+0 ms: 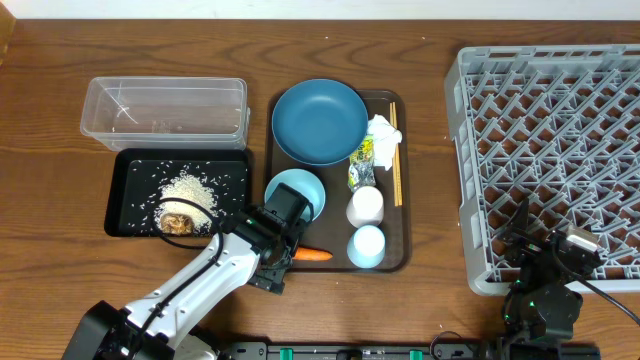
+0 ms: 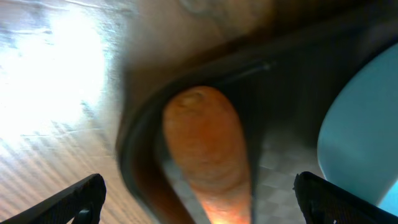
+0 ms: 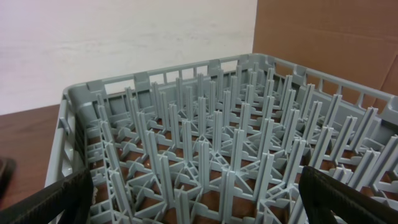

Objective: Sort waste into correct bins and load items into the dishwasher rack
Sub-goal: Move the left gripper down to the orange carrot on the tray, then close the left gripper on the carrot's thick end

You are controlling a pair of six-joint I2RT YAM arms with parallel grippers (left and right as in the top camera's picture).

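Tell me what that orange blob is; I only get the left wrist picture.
Observer: A carrot, lying on a brown tray beside a cup.
Visitor: Where should it go?
Observer: Probably the black tray to its left, which already holds rice.
Visitor: And the other arm?
Observer: The right gripper hovers open over a grey rack.
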